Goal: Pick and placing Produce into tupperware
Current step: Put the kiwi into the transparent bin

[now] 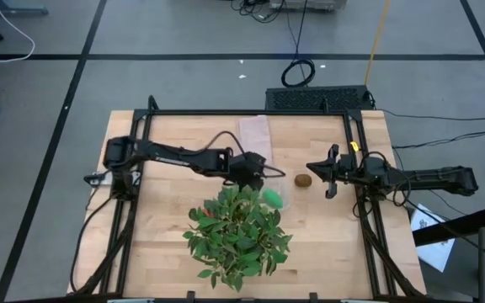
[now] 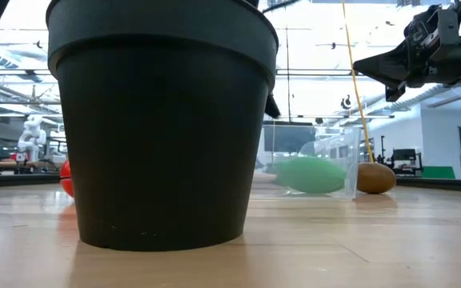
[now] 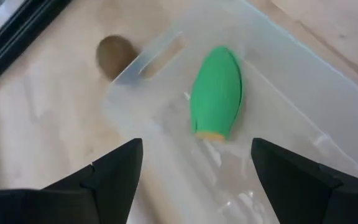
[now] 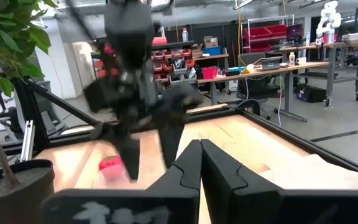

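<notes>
- Left gripper (image 1: 263, 178) hangs spread wide and empty above the tupperware (image 1: 274, 200) in the high view; one brown kiwi (image 1: 304, 179) lies beside the tub, toward the clenched right gripper (image 1: 311, 169).
- Low view: one green oval (image 2: 310, 174) in the tub, one red piece (image 2: 66, 178) behind the pot (image 2: 162, 120).
- Left wrist view: two fingers (image 3: 114, 171) flank the oval.

The high view looks straight down on the whole table (image 1: 327, 236). The low view sits at table level, close behind the black pot (image 2: 162, 120), facing the room. The left wrist view peers closely into the tupperware (image 3: 278, 124); the right wrist view looks level across the table. The green oval (image 3: 216, 93) shows in three views.
</notes>
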Motion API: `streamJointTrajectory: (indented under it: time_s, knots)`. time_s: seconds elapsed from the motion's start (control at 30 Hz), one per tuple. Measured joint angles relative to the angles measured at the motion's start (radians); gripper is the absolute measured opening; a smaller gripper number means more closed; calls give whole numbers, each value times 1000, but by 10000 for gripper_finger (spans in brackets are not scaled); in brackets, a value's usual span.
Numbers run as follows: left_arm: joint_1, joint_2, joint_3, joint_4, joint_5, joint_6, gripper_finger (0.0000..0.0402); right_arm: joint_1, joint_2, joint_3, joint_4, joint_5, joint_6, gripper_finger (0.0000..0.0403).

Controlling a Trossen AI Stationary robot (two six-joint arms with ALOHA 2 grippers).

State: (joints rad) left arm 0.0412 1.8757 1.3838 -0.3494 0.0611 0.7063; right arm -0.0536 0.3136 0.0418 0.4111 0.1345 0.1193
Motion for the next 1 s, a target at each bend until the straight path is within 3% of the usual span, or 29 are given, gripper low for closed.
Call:
streamJointTrajectory:
  time_s: [0.33, 0.5, 0.67, 0.87, 0.93, 1.0]
  knots:
    - [94, -137, 0, -231, -141, -136, 308, 0, 13, 0, 11, 0, 11, 0]
    - [142, -156, 0, -330, -138, -190, 286, 0, 14, 0, 12, 0, 11, 0]
    - [150, -160, -1, -363, -139, -225, 201, 0, 15, 0, 19, 0, 26, 0]
    - [135, -192, -1, -382, -112, -240, 36, 0, 15, 0, 17, 0, 26, 0]
    - [132, -221, -14, -381, -92, -246, 12, 0, 15, 0, 14, 0, 26, 0]
    - [123, -257, -36, -349, -90, -250, 14, 0, 15, 0, 7, -1, 26, 0]
